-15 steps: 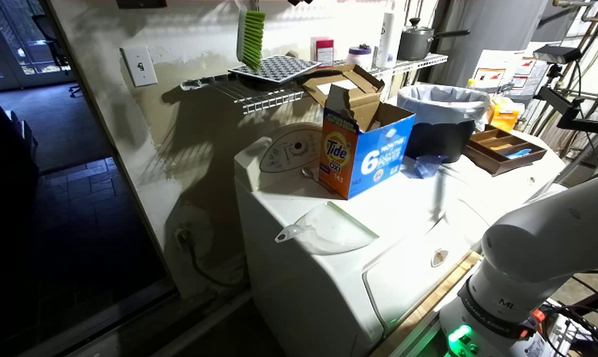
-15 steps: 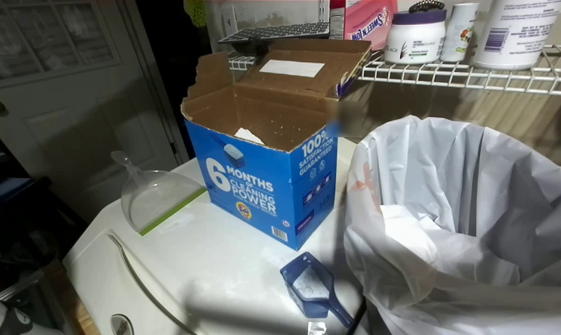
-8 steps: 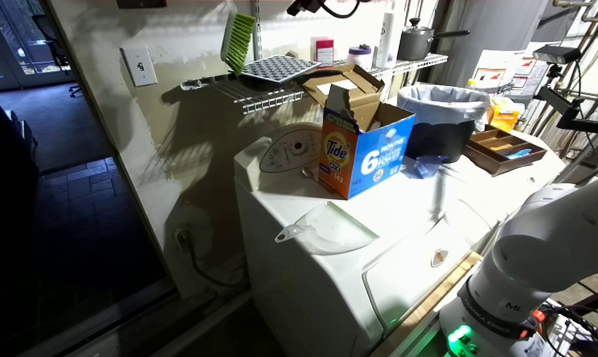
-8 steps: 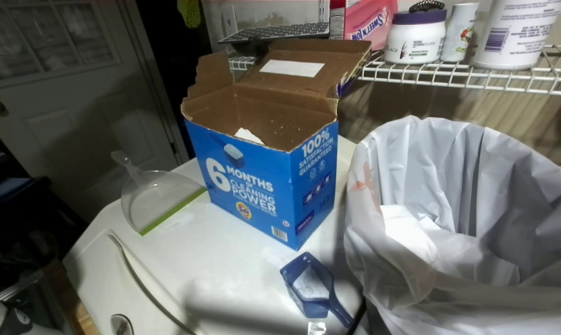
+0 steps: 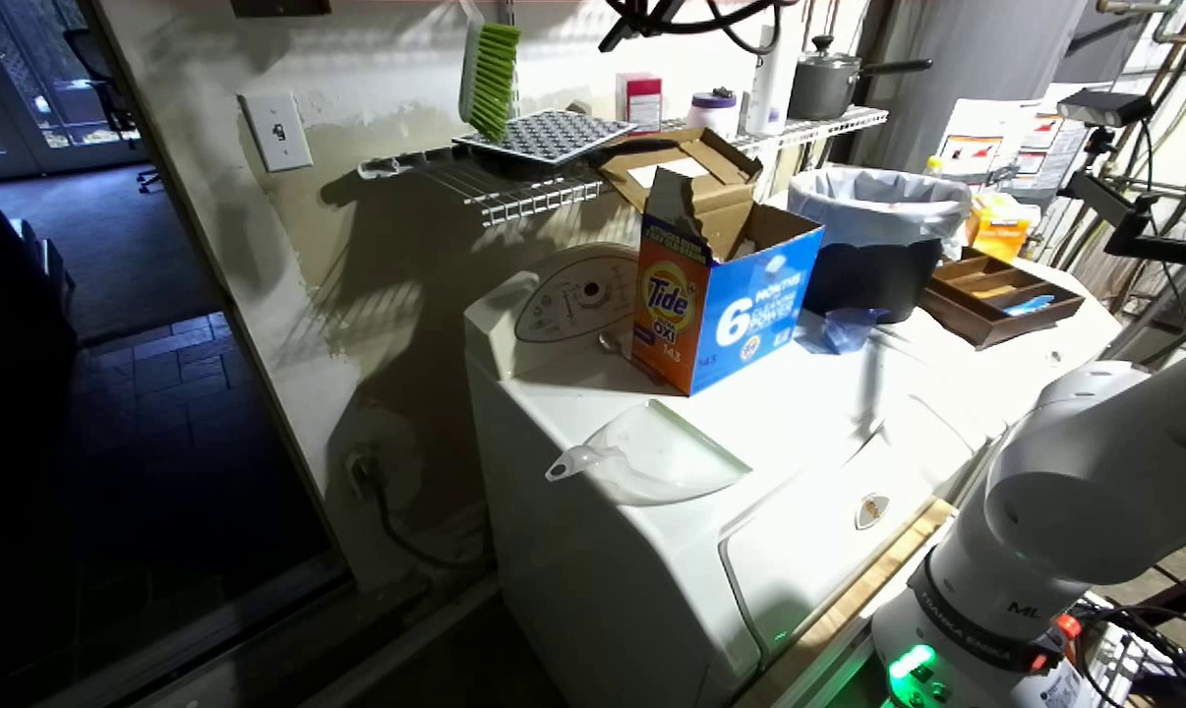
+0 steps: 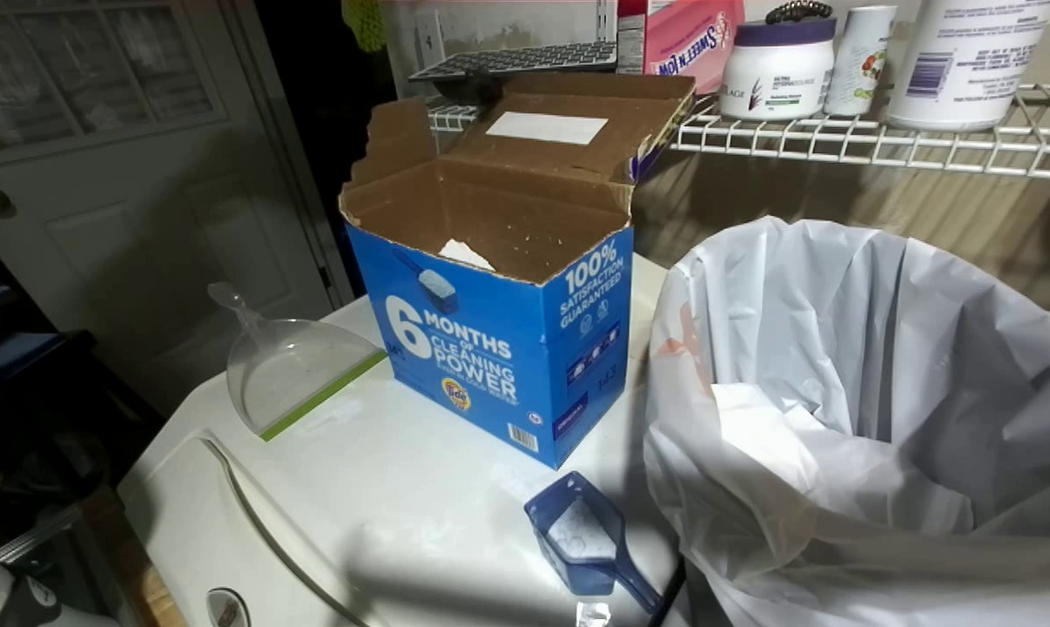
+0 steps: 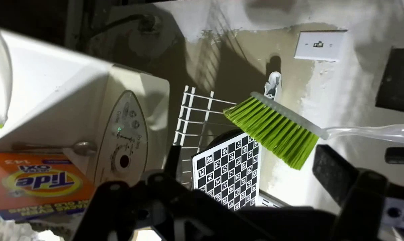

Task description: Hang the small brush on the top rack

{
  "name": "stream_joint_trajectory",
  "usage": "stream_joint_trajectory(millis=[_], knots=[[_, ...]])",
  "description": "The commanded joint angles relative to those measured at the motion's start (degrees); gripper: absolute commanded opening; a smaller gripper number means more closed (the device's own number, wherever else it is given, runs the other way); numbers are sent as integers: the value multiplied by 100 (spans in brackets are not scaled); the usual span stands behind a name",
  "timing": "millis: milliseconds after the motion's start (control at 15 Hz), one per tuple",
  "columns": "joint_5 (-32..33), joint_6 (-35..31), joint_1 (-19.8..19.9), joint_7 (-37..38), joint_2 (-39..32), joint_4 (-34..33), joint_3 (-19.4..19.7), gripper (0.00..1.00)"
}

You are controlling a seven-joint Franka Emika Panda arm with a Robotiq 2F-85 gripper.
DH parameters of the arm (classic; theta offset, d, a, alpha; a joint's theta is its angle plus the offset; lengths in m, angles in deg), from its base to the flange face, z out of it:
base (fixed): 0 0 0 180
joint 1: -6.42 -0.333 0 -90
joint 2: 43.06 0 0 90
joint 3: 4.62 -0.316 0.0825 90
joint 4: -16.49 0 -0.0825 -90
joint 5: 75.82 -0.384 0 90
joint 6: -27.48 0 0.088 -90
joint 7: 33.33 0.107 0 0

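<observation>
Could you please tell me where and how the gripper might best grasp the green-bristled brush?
Probably the slim translucent handle, just above the bristles, coming from the front: the brush is head-down with the wall behind it, and the bristles would likely bend.

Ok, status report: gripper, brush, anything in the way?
Gripper open. Brush hanging, not gripped; upper end out of view. Possible snag: checkered board by its lower end, contact unclear.
</observation>
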Motion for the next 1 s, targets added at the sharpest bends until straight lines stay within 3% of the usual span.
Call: stream_joint_trajectory(millis=[0,600,933], knots=[[504,536,237,-678,11,-336,-171,100],[1829,178,559,-1841,30,-665,-654,100],[1768,219,567,-1952,31,-691,-680,100]])
